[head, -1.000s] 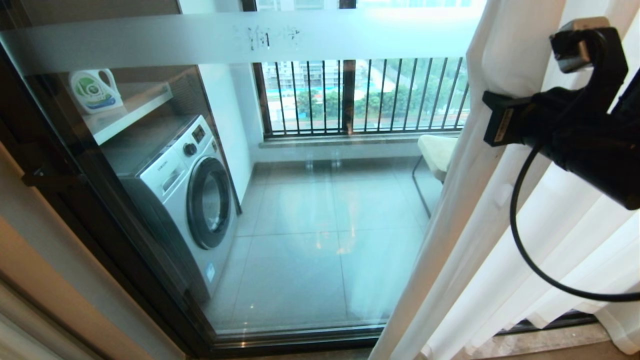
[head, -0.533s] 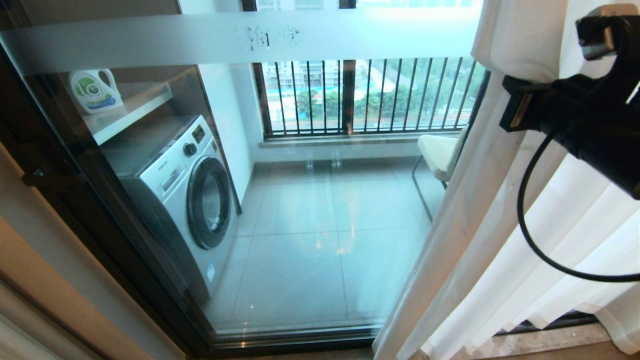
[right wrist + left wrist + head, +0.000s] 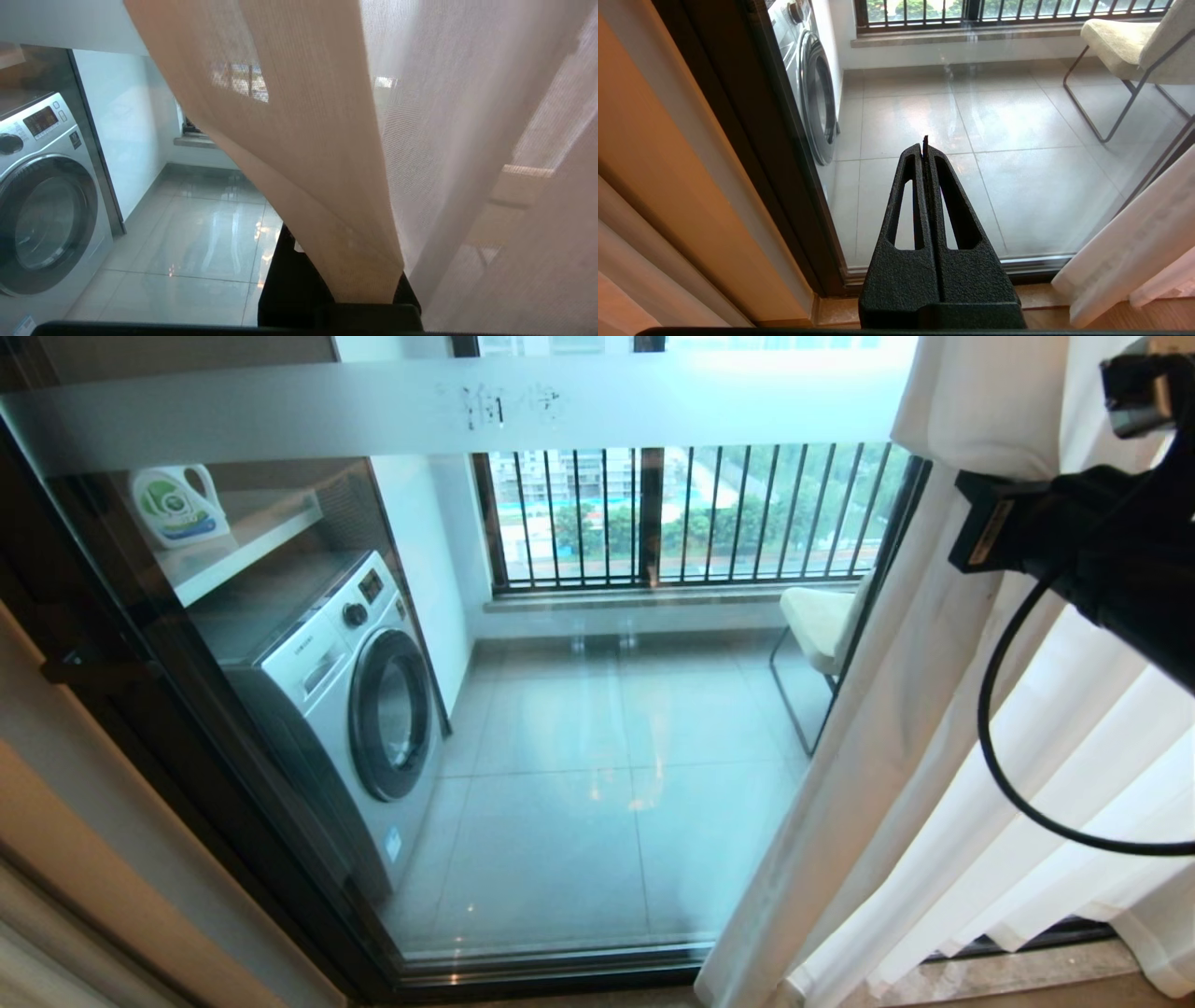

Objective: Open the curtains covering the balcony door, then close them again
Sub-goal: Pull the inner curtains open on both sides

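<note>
The sheer white curtains are bunched at the right side of the balcony door, whose glass and frosted band stand uncovered. My right arm reaches into the fabric high at the right. In the right wrist view a gathered fold of curtain runs down into my right gripper, which is shut on it; cloth hides the fingertips, one black finger shows. My left gripper is shut and empty, held low before the glass near the sill.
Behind the glass stand a washing machine, a shelf with a detergent bottle, a chair and a barred railing window. A beige drape hangs by the dark door frame at the left.
My right arm has moved to the right and slightly up, dragging the curtain edge with it. More glass and a dark vertical frame bar now show beside the chair.
</note>
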Available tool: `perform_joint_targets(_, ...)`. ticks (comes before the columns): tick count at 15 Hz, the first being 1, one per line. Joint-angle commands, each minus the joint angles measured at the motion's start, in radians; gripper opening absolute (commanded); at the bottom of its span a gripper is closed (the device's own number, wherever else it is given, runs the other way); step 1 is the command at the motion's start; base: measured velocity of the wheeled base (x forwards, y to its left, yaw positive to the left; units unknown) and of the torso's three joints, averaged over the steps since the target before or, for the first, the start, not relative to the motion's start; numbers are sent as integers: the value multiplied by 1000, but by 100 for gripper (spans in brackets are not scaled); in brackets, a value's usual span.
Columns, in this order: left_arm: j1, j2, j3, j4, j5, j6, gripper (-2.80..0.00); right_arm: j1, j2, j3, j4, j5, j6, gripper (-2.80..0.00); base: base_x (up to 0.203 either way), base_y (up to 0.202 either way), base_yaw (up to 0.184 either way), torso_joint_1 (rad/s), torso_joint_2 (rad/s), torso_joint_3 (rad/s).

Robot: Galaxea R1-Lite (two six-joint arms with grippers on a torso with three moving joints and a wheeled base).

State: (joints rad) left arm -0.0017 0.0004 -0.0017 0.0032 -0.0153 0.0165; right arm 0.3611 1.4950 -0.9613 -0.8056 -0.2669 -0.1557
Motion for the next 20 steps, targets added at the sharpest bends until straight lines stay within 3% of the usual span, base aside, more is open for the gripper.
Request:
perform_joint_targets(1,0,0,0,0,0,0,-280,-3,-24,4,1,-2,-1,-280,0,0,0,0,0,0)
perform_joint_targets(20,0,0,0,0,0,-1,-280,-94,-88,115,-4,-3,5,-280,0,0,0,0,0,0)
